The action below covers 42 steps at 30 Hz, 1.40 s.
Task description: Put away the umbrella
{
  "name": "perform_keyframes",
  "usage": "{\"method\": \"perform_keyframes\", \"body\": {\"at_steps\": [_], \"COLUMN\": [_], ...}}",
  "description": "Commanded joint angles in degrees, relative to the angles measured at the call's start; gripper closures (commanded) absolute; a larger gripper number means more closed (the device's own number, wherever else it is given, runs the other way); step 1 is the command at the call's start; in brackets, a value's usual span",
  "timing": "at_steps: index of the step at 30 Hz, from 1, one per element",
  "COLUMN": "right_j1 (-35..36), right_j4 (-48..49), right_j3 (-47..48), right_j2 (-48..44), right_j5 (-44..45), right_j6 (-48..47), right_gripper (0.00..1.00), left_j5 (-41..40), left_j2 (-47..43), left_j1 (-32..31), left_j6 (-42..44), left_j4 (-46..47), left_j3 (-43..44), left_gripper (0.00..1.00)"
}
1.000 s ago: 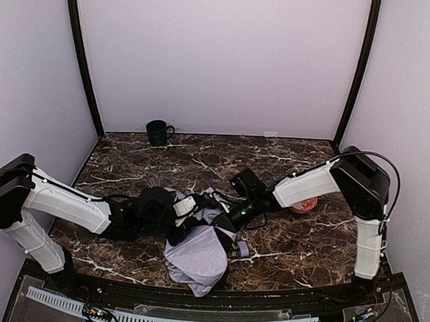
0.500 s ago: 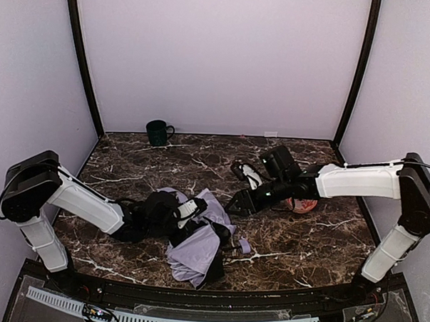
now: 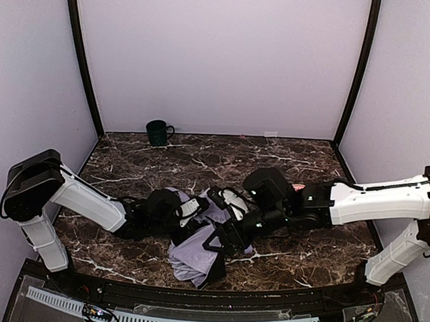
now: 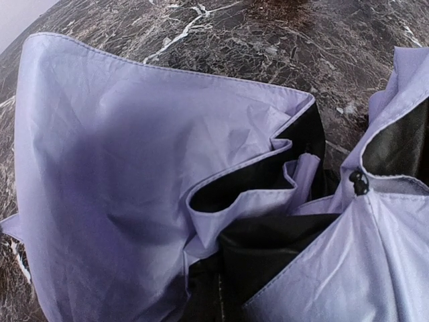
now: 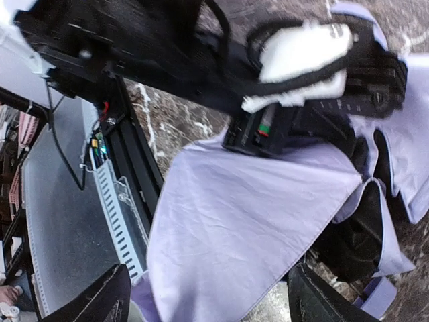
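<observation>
- The folding umbrella (image 3: 196,256), pale lavender fabric with a black lining, lies in a loose, half-collapsed heap on the dark brown marble table (image 3: 304,247), near the front edge and between the 2 arms.
- The left claw (image 3: 198,209) is closed. Canopy folds bunch right at its tip, so it looks to be pinching the fabric, not the shaft.
- The right claw (image 5: 208,290) hangs over the heap with its 2 fingers spread wide, holding nothing.
- I reckon the gathering has barely begun: the panels lie slack and untidy, nowhere near a neat bundle.
- Risk 1: the arms are crowded together, so a careless reach could knock one claw into the other.
- Risk 2: closing on a single thin layer would only drag the cloth and let the rest spill.
- Risk 3: a hard tug could bend a hidden rib or push the heap off the front edge.
- The dark green ceramic mug (image 3: 158,132) stands well apart at the back.
</observation>
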Motion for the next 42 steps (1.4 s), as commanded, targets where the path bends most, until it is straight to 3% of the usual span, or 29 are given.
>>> {"method": "perform_keyframes", "body": {"at_steps": [1,2,4,7,10,15,17,20,21,23,24,29,32,36,42], "right_j1": [0.6,0.6,1.0,1.1,1.0,-1.3,-3.2,-4.1,-4.4,-5.2,-5.6,-7.7,-9.8,-10.8,-10.5], "right_j4": [-2.6,-4.4,-5.3,-4.8,-2.4,14.8,14.5,6.4,5.2,5.5,6.0,7.1,5.0,3.3,5.3], "right_j3": [2.7,3.7,4.5,4.1,2.2,-0.8,1.2,3.0,2.6,1.6,1.5,4.7,8.4,13.7,12.8], "right_j2": [5.5,7.1,8.9,8.6,3.3,-1.7,0.5,3.0,3.2,3.6,3.8,5.0,7.6,12.2,11.8], "right_j5": [4.4,2.7,-3.1,-10.1,-13.4,-21.2,-24.3,-23.0,-22.0,-21.9,-21.7,-19.7,-19.7,-20.1,-21.6], "right_j6": [6.3,5.3,3.6,1.3,-1.2,-4.5,-3.9,-5.6,-5.5,-4.3,-3.7,-2.7,-2.7,-2.4,0.3], "right_gripper": [0.2,0.27,0.53,0.84,0.99,1.0,1.0,1.0,1.0,1.0,1.0,1.0,1.0,1.0,1.0], "left_j5": [0.9,0.4,0.6,0.8,0.0,1.8,4.1,3.2,1.5,-4.1,-6.2,-13.8,-14.1,-12.7,-16.4], "left_j2": [1.6,1.6,1.3,0.5,-0.2,-1.1,-2.5,-8.8,-11.5,-17.6,-20.5,-31.5,-38.2,-44.9,-47.0], "left_j1": [0.3,0.4,0.6,0.6,1.1,1.4,1.1,0.4,0.3,0.3,0.3,-0.2,-6.6,-18.2,-18.9], "left_j6": [0.7,0.4,0.3,0.6,1.3,4.5,6.1,8.0,8.1,9.2,10.5,10.8,9.9,8.7,6.7], "left_j4": [-4.8,-4.6,-4.5,-4.6,-6.0,-10.4,-15.6,-23.0,-24.1,-24.3,-24.3,-33.1,-38.1,-38.4,-36.1], "left_j3": [-0.4,-0.7,-1.0,-1.0,0.3,4.7,8.2,10.8,10.8,9.6,9.0,12.6,11.8,6.2,6.4], "left_gripper": [1.0,1.0,1.0,1.0,1.0,0.92,0.76,0.47,0.38,0.07,0.02,0.01,0.01,0.03,0.01]}}
